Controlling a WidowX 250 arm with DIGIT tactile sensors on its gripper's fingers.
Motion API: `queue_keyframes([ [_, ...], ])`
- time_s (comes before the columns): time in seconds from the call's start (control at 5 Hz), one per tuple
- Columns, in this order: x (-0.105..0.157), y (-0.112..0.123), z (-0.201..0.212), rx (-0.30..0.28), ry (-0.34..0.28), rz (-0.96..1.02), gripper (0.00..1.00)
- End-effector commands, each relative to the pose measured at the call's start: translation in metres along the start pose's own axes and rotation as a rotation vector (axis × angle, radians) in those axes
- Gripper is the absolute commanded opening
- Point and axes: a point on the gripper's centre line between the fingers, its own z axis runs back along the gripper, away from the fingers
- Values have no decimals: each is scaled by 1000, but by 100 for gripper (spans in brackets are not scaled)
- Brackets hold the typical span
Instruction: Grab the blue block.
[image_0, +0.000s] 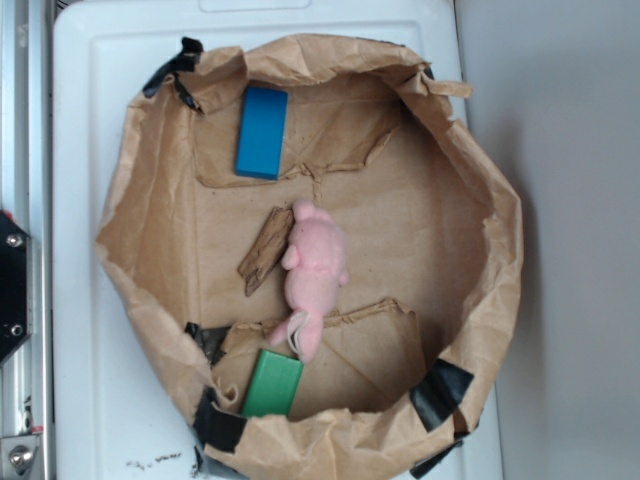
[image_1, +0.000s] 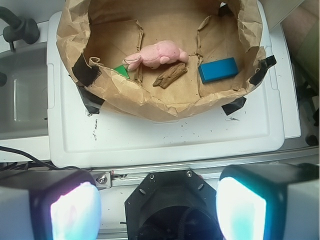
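Observation:
The blue block (image_0: 262, 132) lies flat on the brown paper at the upper left inside a paper-bag nest (image_0: 470, 160); in the wrist view the blue block (image_1: 218, 69) sits at the right side of that nest. My gripper (image_1: 159, 210) hangs well back from the nest, over the robot's black base, with its two glowing fingertips (image_1: 242, 210) wide apart and nothing between them. The exterior view does not show the gripper.
A pink plush toy (image_0: 314, 272), a brown wood scrap (image_0: 265, 250) and a green block (image_0: 272, 385) also lie in the nest. The nest rests on a white plastic lid (image_0: 85, 330). Black tape patches (image_0: 440, 390) hold the paper rim. A metal rail (image_1: 200, 165) runs along the lid's near edge.

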Motion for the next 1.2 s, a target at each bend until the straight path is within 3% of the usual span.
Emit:
queue_keyframes([
  [0.0,0,0,0,0,0,0,100],
  [0.2,-38,-2,3,-24,-6,49,100],
  [0.4,-44,1,-8,-11,-31,92,100],
  [1.0,-44,1,-15,-13,-14,127,100],
])
